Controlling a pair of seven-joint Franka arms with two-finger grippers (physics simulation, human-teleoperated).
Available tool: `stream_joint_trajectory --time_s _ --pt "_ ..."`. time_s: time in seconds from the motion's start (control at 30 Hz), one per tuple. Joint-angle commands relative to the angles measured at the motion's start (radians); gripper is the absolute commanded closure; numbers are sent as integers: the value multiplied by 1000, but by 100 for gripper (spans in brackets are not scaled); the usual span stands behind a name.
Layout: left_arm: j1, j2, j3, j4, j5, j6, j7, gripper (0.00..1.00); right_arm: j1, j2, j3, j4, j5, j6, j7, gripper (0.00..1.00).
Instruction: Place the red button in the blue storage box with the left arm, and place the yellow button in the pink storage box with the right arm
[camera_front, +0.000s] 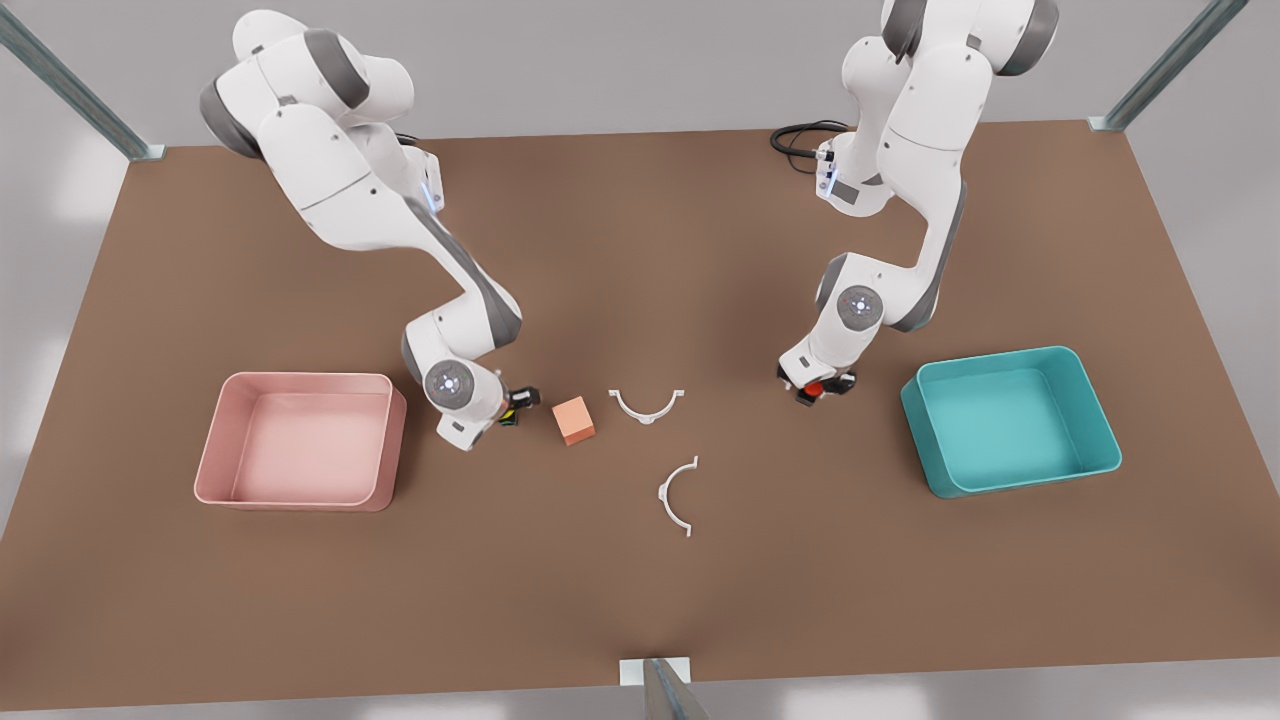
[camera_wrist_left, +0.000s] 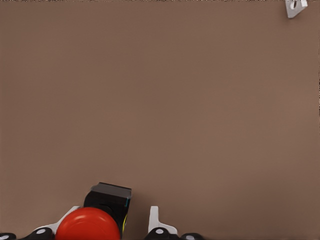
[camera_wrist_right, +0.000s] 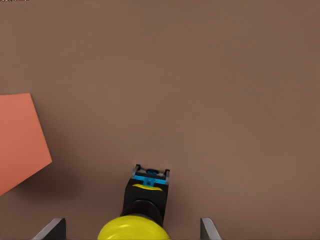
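Note:
In the front view my left gripper (camera_front: 818, 388) is down at the table on the front view's right, just left of the blue storage box (camera_front: 1000, 357). The red button (camera_front: 815, 389) sits between its fingers. In the left wrist view my left gripper (camera_wrist_left: 111, 224) is open around the red button (camera_wrist_left: 88, 225), with a gap on one side. My right gripper (camera_front: 512, 408) is low beside the pink storage box (camera_front: 300, 378). In the right wrist view my right gripper (camera_wrist_right: 131, 229) is wide open astride the yellow button (camera_wrist_right: 134, 229), which stands on the table.
An orange-pink cube (camera_front: 574, 420) (camera_wrist_right: 20, 140) lies close to my right gripper. Two white curved pieces (camera_front: 647, 408) (camera_front: 677, 497) lie mid-table; a corner of one white piece (camera_wrist_left: 295, 7) shows in the left wrist view. A black cable (camera_front: 800, 135) lies at the far edge.

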Motion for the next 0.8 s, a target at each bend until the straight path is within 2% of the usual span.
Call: stream_joint_trajectory --time_s 0.0,0.2,0.27,0.33,0.4,0.57,0.63,0.7,0.77 --pt "0 -2 0 1 1 11 2 27 0 8 -1 -1 -2 74 66 0" --pt "-3 -17 0 1 1 -5 -7 40 3 -27 6 -45 0 67 69 1" --pt "-3 -17 0 1 1 -5 -7 44 3 -27 6 -45 0 67 67 18" --pt "-3 -27 0 1 1 -15 -9 47 1 -21 6 -47 0 71 64 22" --pt "-3 -31 0 1 1 -15 -9 51 1 -16 -1 -45 -2 74 58 22" --pt "8 -238 29 11 4 -261 19 53 -9 -3 -4 -45 -31 93 55 22" --pt "81 -307 49 13 4 -325 149 53 -9 3 -4 -45 -31 107 55 27" --pt "227 -375 49 27 3 -428 391 53 -9 8 -4 -45 -31 110 55 31" --pt "370 -372 49 50 3 -442 621 53 -9 10 -4 -45 -32 111 55 40"
